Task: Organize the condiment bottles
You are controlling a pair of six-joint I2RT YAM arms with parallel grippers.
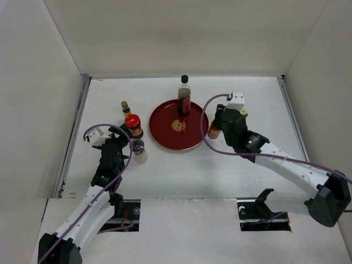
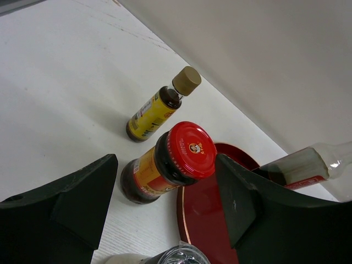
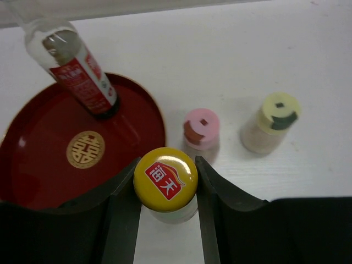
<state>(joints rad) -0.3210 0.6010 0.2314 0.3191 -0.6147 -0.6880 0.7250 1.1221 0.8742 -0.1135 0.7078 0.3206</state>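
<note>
Your left arm (image 1: 91, 208) and right arm (image 1: 291, 168) show white shells, black joints and looping purple cables (image 1: 204, 113); the fingers (image 2: 82, 203) are broad, matte black.

I'm working in a robotics lab cell — plain white panels (image 1: 187, 33) are boxing in the white table (image 1: 181, 176), with my cabled arms (image 1: 286, 165) mounted at its edge.

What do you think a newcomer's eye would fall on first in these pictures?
The round dark-red tray, centre of the top view, with a tall clear black-capped bottle standing at its far edge. The right gripper has its jaws closed on a yellow-capped bottle beside the tray, while the left gripper, jaws open, faces a red-lidded jar.
</note>
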